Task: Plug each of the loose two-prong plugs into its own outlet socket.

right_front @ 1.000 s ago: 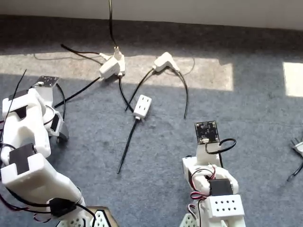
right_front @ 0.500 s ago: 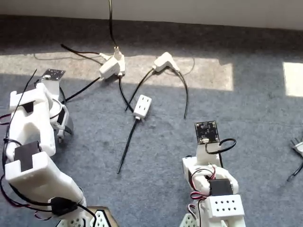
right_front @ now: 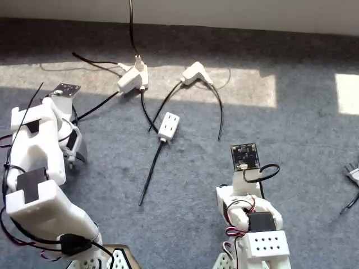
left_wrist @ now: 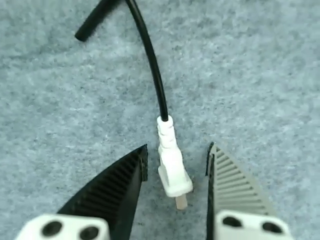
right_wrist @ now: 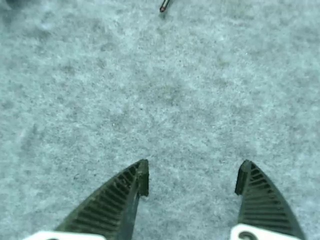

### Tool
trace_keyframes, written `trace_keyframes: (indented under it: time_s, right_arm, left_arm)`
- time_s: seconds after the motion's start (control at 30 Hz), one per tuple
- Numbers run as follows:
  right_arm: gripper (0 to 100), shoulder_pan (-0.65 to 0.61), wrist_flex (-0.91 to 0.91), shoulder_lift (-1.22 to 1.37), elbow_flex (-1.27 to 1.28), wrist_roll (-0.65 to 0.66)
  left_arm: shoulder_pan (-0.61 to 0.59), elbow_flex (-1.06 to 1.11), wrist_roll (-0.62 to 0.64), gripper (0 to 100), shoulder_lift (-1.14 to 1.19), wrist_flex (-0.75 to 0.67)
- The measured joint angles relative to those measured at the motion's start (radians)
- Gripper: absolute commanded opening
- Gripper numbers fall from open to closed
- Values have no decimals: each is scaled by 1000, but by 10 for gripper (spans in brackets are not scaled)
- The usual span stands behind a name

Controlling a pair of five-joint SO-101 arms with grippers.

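A white two-prong plug (left_wrist: pixel 172 167) on a black cord (left_wrist: pixel 150 65) lies on the grey carpet between the fingers of my open left gripper (left_wrist: pixel 176 160), touching neither. In the high view the left gripper (right_front: pixel 74 152) sits at the left, at the end of that cord (right_front: pixel 96 106). A white outlet socket (right_front: pixel 169 126) with its own black cord lies mid-carpet. Two more white pieces, an adapter (right_front: pixel 133 78) and a plug body (right_front: pixel 195 73), lie farther back. My right gripper (right_wrist: pixel 192 177) is open over bare carpet.
Another plug (right_front: pixel 352 172) with a cord lies at the right edge. A black cord tip (right_wrist: pixel 163 6) shows ahead of the right gripper. The right arm's base (right_front: pixel 255 224) stands at the front. Open carpet (right_front: pixel 291 129) lies between the arms and the sockets.
The left arm has swung rightward and a little toward the back, mostly in the first half second. The right arm and the sockets have not moved.
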Motion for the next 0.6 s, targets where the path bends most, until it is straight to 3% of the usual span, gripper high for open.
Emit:
trace_keyframes:
  time_s: [0.2, 0.47, 0.6]
  right_arm:
    - [278, 0, 0, 0, 0, 0]
    - [278, 0, 0, 0, 0, 0]
    - [278, 0, 0, 0, 0, 0]
  left_arm:
    - [0, 0, 3, 207, 0, 11]
    - [-8, 0, 115, 206, 0, 0]
    - [-23, 0, 146, 157, 0, -8]
